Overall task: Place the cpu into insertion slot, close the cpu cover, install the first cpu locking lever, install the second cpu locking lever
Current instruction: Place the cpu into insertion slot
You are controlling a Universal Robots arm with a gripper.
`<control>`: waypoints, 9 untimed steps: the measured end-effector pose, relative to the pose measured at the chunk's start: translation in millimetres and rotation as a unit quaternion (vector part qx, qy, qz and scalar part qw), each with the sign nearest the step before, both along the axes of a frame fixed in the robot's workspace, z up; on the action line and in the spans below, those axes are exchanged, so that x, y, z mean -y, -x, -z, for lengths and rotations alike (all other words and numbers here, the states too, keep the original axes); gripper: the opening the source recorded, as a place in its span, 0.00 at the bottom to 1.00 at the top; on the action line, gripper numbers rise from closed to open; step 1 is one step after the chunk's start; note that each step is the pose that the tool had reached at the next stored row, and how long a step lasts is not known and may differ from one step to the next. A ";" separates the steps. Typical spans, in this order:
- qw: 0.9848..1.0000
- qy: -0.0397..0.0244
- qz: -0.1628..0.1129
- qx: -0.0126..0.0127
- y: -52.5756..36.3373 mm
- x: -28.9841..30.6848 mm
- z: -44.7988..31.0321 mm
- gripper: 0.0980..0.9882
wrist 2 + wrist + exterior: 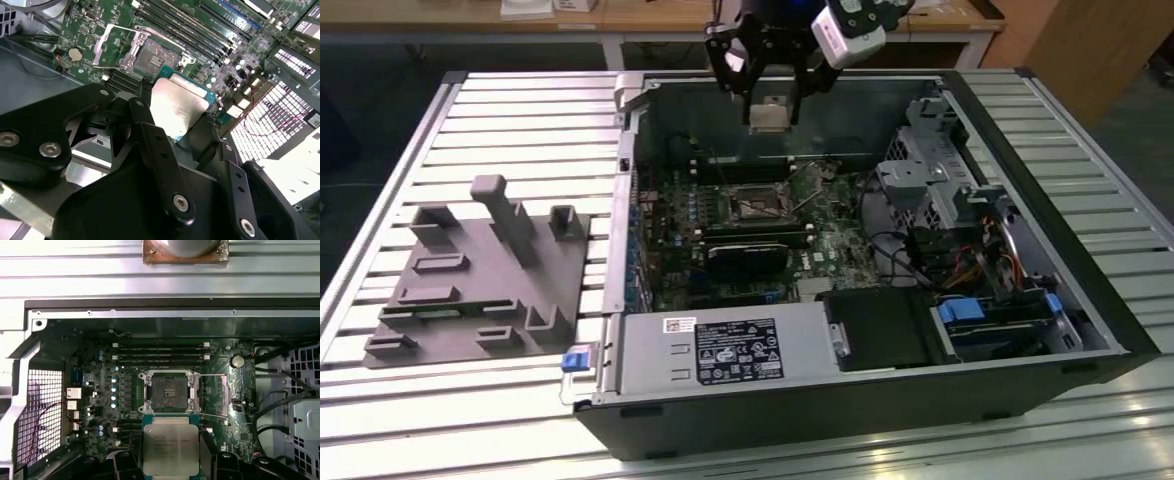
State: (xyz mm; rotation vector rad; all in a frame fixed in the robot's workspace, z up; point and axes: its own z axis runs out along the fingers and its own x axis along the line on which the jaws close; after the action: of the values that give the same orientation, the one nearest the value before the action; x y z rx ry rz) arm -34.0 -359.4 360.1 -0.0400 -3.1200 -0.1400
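My gripper (770,118) hangs above the open computer case, shut on the cpu (770,110), a flat square chip with a pale silvery top. In both wrist views the cpu (170,447) (177,107) sits between the black fingers (207,452), well clear of the board. The insertion slot (167,391) (757,207) lies bare below, a dark square with a silvery rim on the green motherboard. The cpu cover (212,395) (112,47) is swung open beside the insertion slot (154,56). I cannot make out the locking levers with certainty.
Memory slots (160,352) run along one side of the socket and a black card (747,255) lies on the other. A drive cage (934,180) and cables fill the exterior view's right, with a power supply (720,350) in front. A grey fixture block (480,280) rests on the slatted table.
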 end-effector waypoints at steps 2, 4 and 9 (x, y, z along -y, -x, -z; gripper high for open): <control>1.000 0.000 0.000 0.000 0.0 0.0 1.8 0.50; 1.000 0.000 0.000 0.000 0.0 0.0 4.0 0.50; 1.000 0.000 0.000 0.000 0.0 0.0 10.5 0.50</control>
State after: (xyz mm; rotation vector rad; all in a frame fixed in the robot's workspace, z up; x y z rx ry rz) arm -34.0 -359.4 349.6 -0.0400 -3.1200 -0.1400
